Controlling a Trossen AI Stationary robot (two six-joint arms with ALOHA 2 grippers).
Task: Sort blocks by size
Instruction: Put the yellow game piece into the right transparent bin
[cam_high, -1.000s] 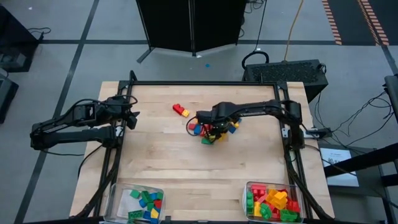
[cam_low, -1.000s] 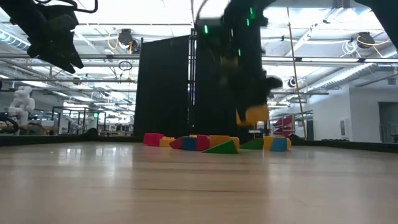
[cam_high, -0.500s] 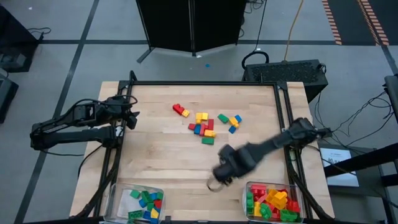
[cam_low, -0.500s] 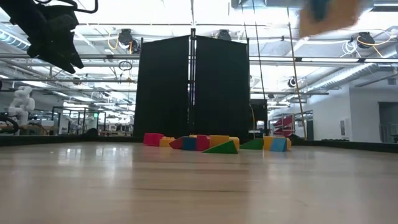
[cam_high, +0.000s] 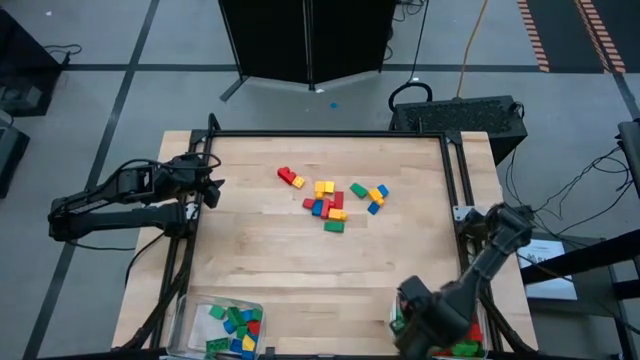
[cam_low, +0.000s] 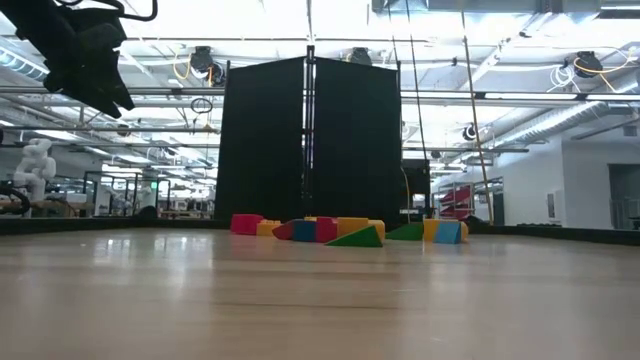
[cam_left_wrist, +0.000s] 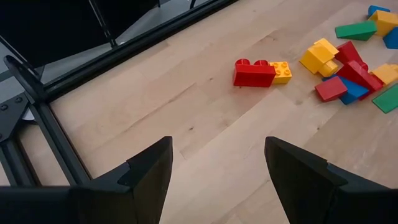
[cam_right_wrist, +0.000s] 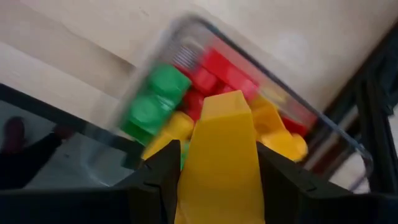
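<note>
A: Where is the right gripper (cam_right_wrist: 217, 186) found?

B: Above the clear bin (cam_high: 400, 300) at the worktop's (cam_high: 260, 250) near right corner; a yellow block (cam_right_wrist: 221, 155) is pinched between its jaws.

A: And the left gripper (cam_left_wrist: 217, 168)?

B: It is held over the worktop's left edge, jaws spread, nothing gripped.

A: The remaining blocks (cam_high: 335, 205)?

B: A loose cluster is seen mid-worktop, toward the far side. Others are kept in a second bin (cam_high: 195, 310) at the near left corner.

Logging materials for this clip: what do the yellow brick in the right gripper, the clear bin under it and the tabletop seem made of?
Yellow brick: smooth moulded plastic, going by its even, slightly glossy colour. Clear bin: transparent plastic, since its contents show through the wall. Tabletop: pale wood, probably sealed; grain and plank seams show.
</note>
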